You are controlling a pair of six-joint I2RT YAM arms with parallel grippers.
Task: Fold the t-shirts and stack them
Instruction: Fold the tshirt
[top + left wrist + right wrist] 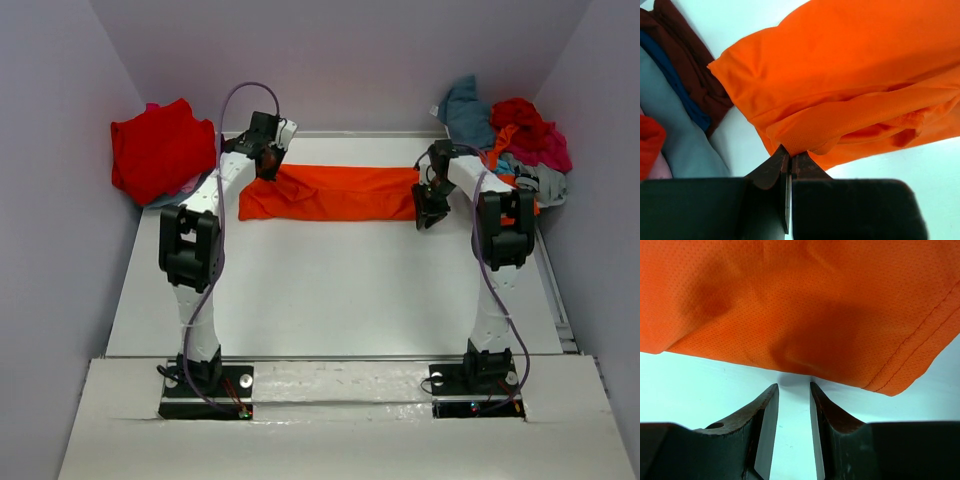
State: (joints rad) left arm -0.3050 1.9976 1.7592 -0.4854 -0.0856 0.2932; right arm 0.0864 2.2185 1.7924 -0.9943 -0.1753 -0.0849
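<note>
While left jaws are pinched tight on the left end of the orange t-shirt (335, 192), banded across the far tabletop (330, 290), right jaws sit narrow and empty just short of its hem, so I'd nudge them onto it before closing.

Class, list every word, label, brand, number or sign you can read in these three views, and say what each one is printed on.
No readable text in any view.
The orange t-shirt is plain cloth with no print or tag showing.
The red t-shirt, the pile of shirts and the table carry no legible marking.
</note>
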